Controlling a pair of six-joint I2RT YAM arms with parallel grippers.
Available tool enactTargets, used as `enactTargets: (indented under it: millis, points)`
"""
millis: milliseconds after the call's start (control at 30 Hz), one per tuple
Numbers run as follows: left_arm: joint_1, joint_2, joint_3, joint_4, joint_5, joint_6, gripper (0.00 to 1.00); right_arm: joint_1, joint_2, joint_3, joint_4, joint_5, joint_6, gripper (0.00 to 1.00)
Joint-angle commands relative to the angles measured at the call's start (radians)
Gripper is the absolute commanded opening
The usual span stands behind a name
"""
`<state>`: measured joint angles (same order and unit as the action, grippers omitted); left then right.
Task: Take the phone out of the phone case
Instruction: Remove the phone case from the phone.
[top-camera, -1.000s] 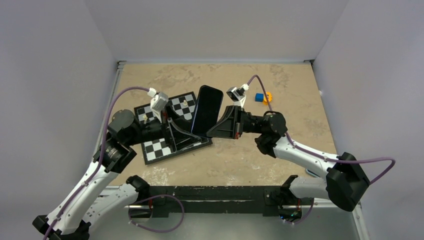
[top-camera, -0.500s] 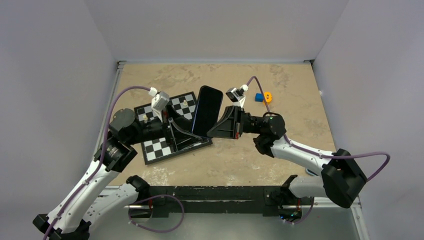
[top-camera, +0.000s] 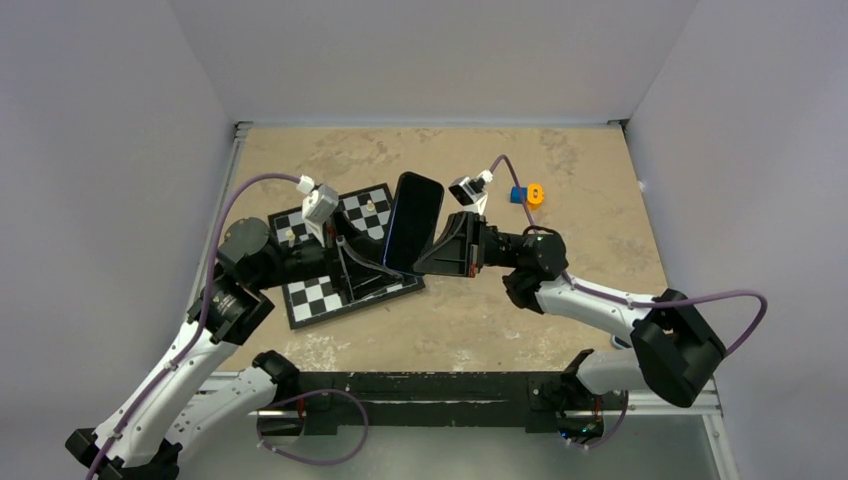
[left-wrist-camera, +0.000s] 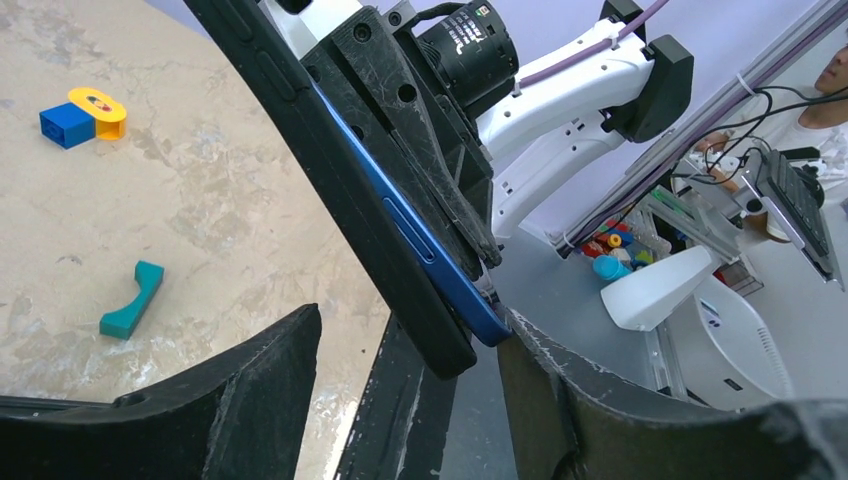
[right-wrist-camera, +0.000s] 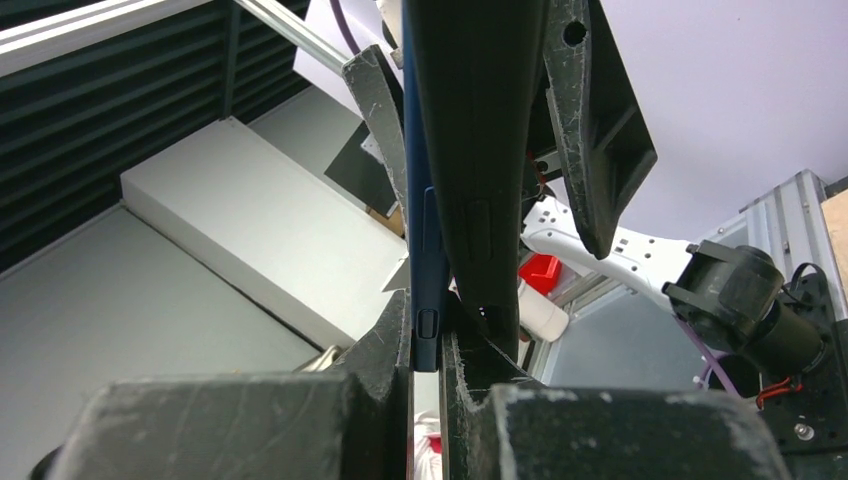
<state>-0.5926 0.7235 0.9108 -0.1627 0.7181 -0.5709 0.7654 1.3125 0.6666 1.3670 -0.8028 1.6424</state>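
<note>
Moved: since a second ago the right arm (top-camera: 600, 300) has swung its elbow inward; the phone (left-wrist-camera: 450, 290) and phone case (left-wrist-camera: 320, 180) are almost where they were.
Right end effector (right-wrist-camera: 428, 345): pressed together on the phone's lower blue edge. One finger seems pushed in between phone and shell (I judge this is the wedge that parts them).
Left end effector (left-wrist-camera: 412, 315): its fingers stand astride both parts. One finger (left-wrist-camera: 560, 390) touches the phone's corner, but bench shows between the other finger and the case, so I cannot tell if it clamps.
Phone: in the air between the two arms, lying nearly flat, its blue side showing outside the shell along one edge.
Phone case: black, on the underside of the phone, not yet free.
Why lifted: probably so both faces can be reached for peeling.
Chessboard (top-camera: 315, 295): lies on the bench (top-camera: 560, 150) under the pair.
Blue block (top-camera: 517, 194), orange piece (top-camera: 536, 193): farther back, well apart from the work.
</note>
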Motion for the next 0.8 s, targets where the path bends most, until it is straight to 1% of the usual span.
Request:
enactTargets:
  millis: [0,67,167,233,300,367,400,500,533,767]
  points:
    - [0.001,0.002,0.017,0.040,-0.003,0.042,0.71,0.006,-0.006,0.017,0.185,0.011,0.038,0.00]
    - [0.001,-0.002,0.018,0.044,-0.002,0.043,0.75,0.006,0.006,0.016,0.207,0.014,0.053,0.00]
    - [0.001,-0.002,0.014,0.036,-0.004,0.058,0.77,0.006,0.017,0.011,0.249,0.021,0.080,0.00]
    - [0.001,0.000,0.014,0.022,-0.014,0.068,0.75,0.006,0.017,0.012,0.248,0.020,0.081,0.00]
    - [0.001,0.000,0.013,0.018,-0.021,0.069,0.70,0.008,0.016,0.014,0.240,0.022,0.077,0.00]
    - [0.001,-0.001,0.006,0.025,-0.020,0.073,0.68,0.008,0.015,0.013,0.241,0.022,0.079,0.00]
    - [0.001,-0.001,0.004,0.028,-0.019,0.073,0.69,0.008,0.015,0.012,0.241,0.022,0.077,0.00]
    - [0.001,-0.006,0.001,0.038,-0.007,0.071,0.77,0.008,0.020,0.013,0.241,0.023,0.080,0.00]
    - [0.001,-0.009,-0.003,0.039,-0.007,0.073,0.79,0.009,0.020,0.013,0.245,0.025,0.085,0.00]
    - [0.001,-0.016,-0.015,0.065,0.011,0.065,0.81,0.013,0.023,0.016,0.236,0.027,0.075,0.00]
